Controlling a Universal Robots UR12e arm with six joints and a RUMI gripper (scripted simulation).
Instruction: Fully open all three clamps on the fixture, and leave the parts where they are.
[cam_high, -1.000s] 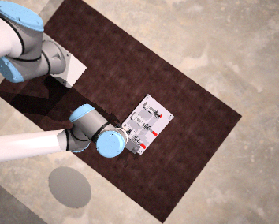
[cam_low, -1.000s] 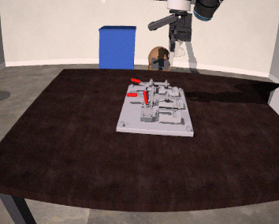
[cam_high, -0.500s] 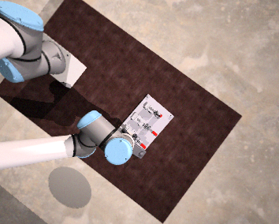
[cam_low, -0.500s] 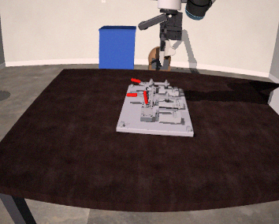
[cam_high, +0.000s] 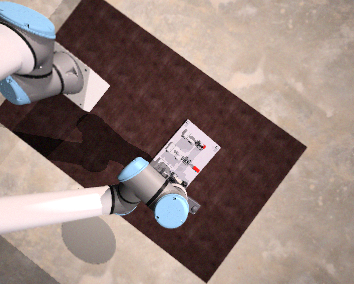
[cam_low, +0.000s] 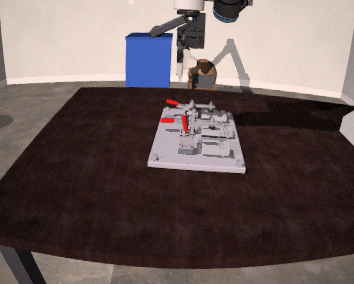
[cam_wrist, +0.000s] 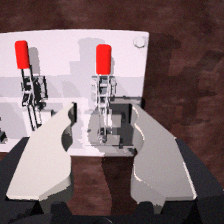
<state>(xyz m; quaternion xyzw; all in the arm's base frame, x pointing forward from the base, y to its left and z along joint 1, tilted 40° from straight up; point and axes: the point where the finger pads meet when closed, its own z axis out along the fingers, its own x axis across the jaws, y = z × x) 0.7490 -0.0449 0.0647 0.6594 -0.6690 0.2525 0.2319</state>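
Dark tabletop (cam_low: 75, 200) carried the fixture (cam_low: 165, 161); we held our end effector (cam_wrist: 102, 145) part-spread, empty, above a red-handled clamp (cam_wrist: 103, 59).

Above the grey fixture plate (cam_low: 165, 161) on the dark table top (cam_low: 75, 190), the gripper (cam_low: 183, 67) hangs well clear, open air separating its partly spread, unloaded fingers from the hardware below. Three red-handled clamps (cam_low: 185, 123) crowd the plate's left half: the nearest handle stands tilted upward, two (cam_low: 171, 102) lie low behind it. Metal parts (cam_low: 217, 147) fill the plate's right half. In the wrist view one clamp (cam_wrist: 103, 85) lines up with the gap between the fingers. Bare cloth rings the plate on all sides. Beyond the plate's far edge, off the table, a blue box (cam_low: 147, 60) stands.
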